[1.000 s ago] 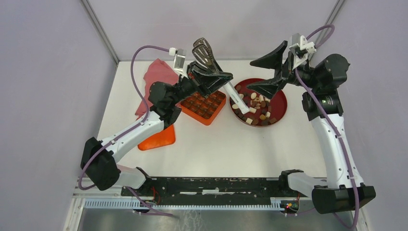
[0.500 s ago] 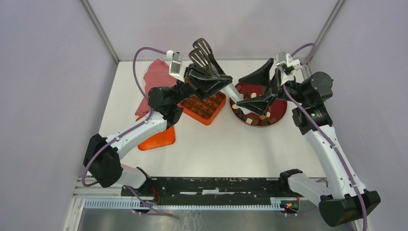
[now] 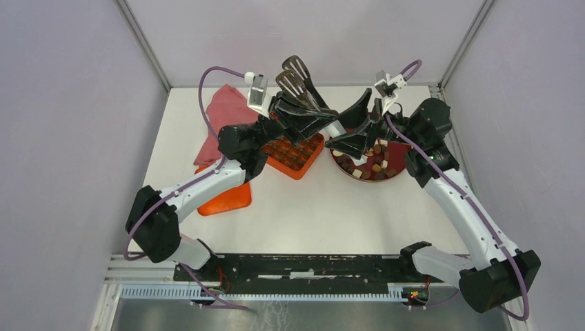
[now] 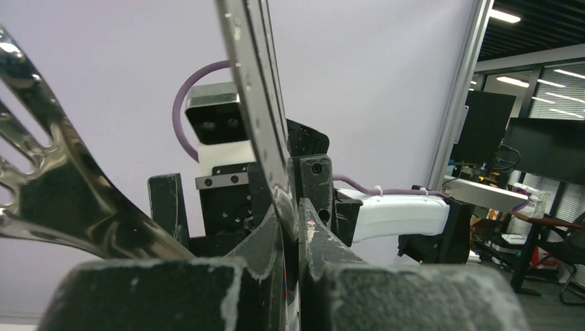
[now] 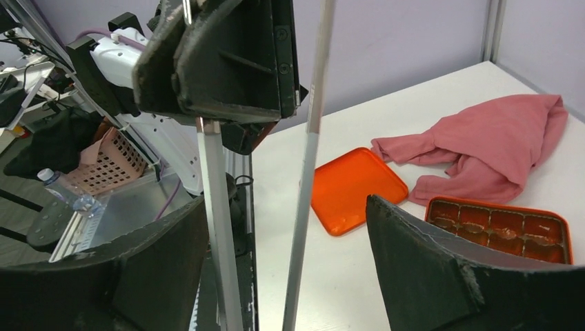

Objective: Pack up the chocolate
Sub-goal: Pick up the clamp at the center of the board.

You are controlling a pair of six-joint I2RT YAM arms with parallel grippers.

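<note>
The chocolate (image 3: pixel 376 164) lies as several small brown and cream pieces on a dark red plate (image 3: pixel 399 153) right of centre. Left of the plate stands the orange gridded box (image 3: pixel 293 155) (image 5: pixel 500 227). My left gripper (image 3: pixel 307 117) (image 4: pixel 298 214) is shut on metal tongs (image 3: pixel 296 74) (image 4: pixel 259 103). Their slotted ends stick up past its fingers. The tongs' two pale arms (image 5: pixel 307 172) run down between the fingers of my right gripper (image 3: pixel 348 129) (image 5: pixel 290 276), which is open at the plate's left rim. Neither of its fingers (image 5: pixel 469 276) touches them.
A flat orange lid (image 3: pixel 224 198) (image 5: pixel 355 189) lies near the left arm. A crumpled pink cloth (image 3: pixel 224 114) (image 5: pixel 490 148) sits at the back left behind the box. Both arms crowd together over the box and plate.
My right gripper has swung left and forward from above the plate's far side and now straddles the tongs' arms. The left arm, still holding the tongs, shifted only slightly.
</note>
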